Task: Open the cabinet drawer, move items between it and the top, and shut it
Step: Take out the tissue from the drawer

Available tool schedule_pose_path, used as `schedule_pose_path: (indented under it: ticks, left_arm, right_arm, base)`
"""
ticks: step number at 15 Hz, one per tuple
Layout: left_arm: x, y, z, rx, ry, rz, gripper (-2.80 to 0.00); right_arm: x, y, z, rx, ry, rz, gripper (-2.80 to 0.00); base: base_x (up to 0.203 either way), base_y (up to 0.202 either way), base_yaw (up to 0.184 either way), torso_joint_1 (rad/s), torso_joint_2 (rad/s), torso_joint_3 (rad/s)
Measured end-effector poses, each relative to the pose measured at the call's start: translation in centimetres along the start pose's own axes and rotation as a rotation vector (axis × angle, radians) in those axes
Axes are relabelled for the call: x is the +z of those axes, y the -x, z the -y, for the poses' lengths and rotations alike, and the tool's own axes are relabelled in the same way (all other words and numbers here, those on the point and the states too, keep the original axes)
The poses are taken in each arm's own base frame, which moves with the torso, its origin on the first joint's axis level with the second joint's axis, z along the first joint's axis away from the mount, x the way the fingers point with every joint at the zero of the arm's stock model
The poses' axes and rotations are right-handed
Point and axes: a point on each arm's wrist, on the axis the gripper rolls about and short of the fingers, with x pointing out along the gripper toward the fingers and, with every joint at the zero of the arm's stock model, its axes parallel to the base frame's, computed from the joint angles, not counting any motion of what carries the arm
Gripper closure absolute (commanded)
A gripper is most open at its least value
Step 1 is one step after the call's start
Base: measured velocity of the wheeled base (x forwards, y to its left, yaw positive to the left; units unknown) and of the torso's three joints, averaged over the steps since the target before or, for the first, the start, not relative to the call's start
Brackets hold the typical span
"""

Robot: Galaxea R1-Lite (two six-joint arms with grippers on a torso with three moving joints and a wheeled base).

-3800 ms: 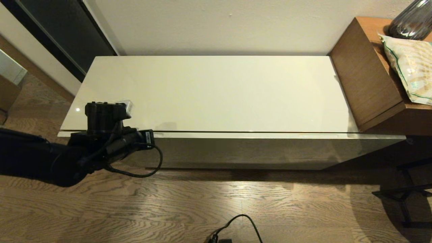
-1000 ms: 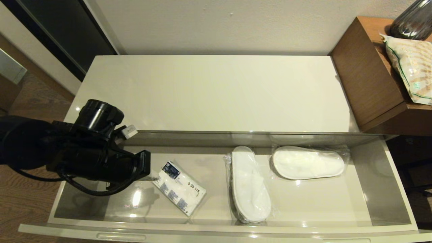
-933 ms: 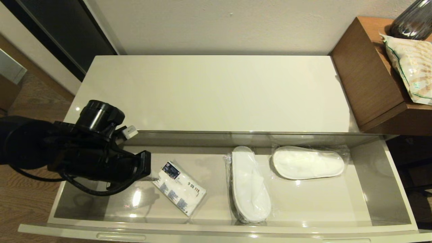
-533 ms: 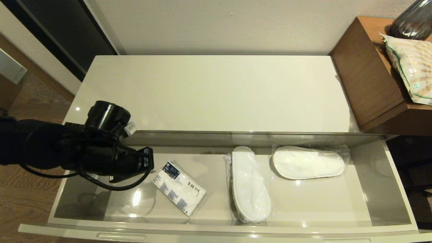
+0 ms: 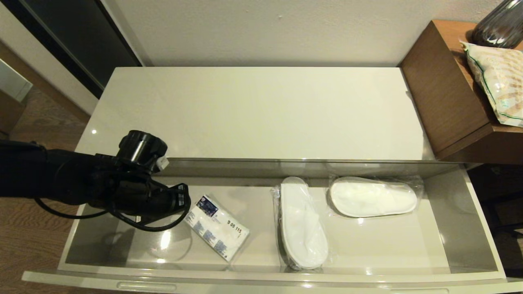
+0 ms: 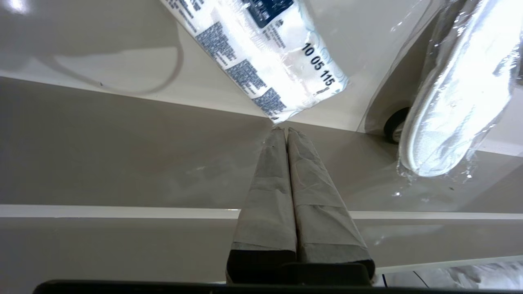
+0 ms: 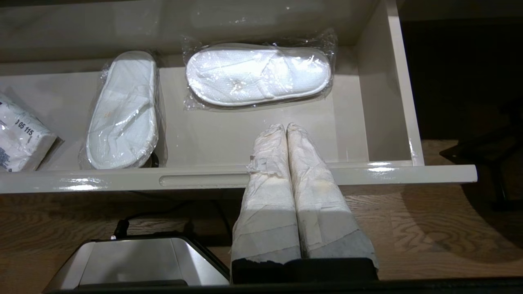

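Observation:
The cabinet drawer [image 5: 286,281] stands pulled wide open below the cream top [image 5: 253,110], which is bare. Inside lie a white tissue pack [image 5: 216,232] with blue print and two wrapped white slippers [image 5: 302,222] [image 5: 372,197]. A small black ring [image 6: 393,126] peeks from under the nearer slipper's wrap. My left arm [image 5: 122,192] reaches into the drawer's left part. The left gripper [image 6: 285,130] is shut and empty, just left of the tissue pack [image 6: 261,49]. My right gripper [image 7: 285,126] hangs shut and empty above the drawer's front rim [image 7: 367,173], near the right slipper [image 7: 257,75].
A taller brown wooden table [image 5: 445,90] abuts the cabinet on the right, carrying a green-trimmed patterned bag [image 5: 498,81] and a dark vase [image 5: 500,24]. A dark panel [image 5: 81,41] stands at the back left. Part of the robot's silver base [image 7: 135,261] shows below the drawer front.
The drawer, shut 3.8 s ago, is now fully open. Over the last second my left arm has sunk lower and slid right, closer to the tissue pack.

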Motion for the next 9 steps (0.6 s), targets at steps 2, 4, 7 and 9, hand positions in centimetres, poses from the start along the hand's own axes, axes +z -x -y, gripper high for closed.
schedule_pose_path:
  ticks: [2,4,7,9]
  left_arm:
    - [-0.13,-0.22,-0.07,0.003,0.000,-0.010,-2.80]
    - [-0.16,-0.45,-0.11,0.007,0.001,-0.016,-2.80]
    - [-0.09,-0.74,-0.11,0.011,0.003,-0.019,-2.80]
    - [-0.09,-0.96,-0.13,0.016,0.004,-0.023,-2.80]
  right_arm:
    - [0.01,0.00,0.00,0.000,0.000,0.000,0.00]
    - [0.01,0.00,0.00,0.000,0.000,0.000,0.00]
    - [0.01,0.00,0.00,0.001,0.000,0.000,0.00]
    - [0.01,0.00,0.00,0.001,0.000,0.000,0.00]
  base:
    - [0.000,0.000,0.000,0.000,0.00,0.000]
    - [0.000,0.000,0.000,0.000,0.00,0.000]
    - [0.000,0.000,0.000,0.000,0.00,0.000]
    - [0.000,0.000,0.000,0.000,0.00,0.000]
